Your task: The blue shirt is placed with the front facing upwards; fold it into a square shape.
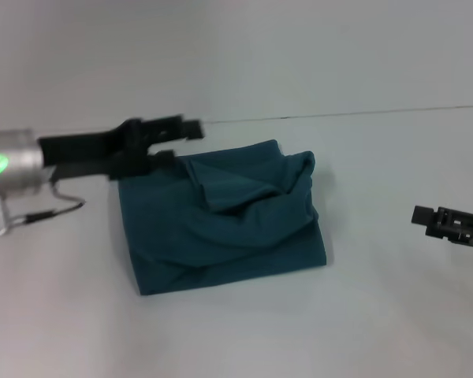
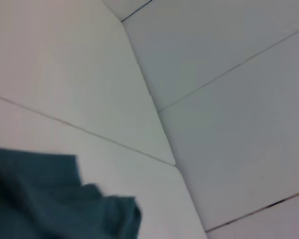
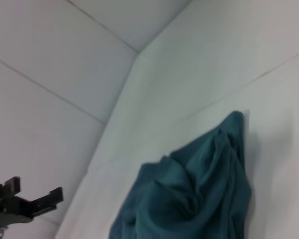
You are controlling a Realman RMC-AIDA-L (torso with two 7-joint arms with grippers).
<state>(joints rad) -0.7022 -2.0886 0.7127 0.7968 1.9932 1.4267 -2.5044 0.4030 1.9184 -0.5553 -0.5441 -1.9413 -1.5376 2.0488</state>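
The blue shirt [image 1: 225,216] lay mid-worktop [image 1: 236,63] as a rumpled, roughly square bundle, its top layer bunched. The left end effector [image 1: 181,140] hung at the bundle's far left corner, fingers parted with nothing between them. The right end effector [image 1: 420,215] waited well apart; its gap could not be told. Soft, light cotton would likely sag and slide, so pinching a corner or folded edge seemed best.
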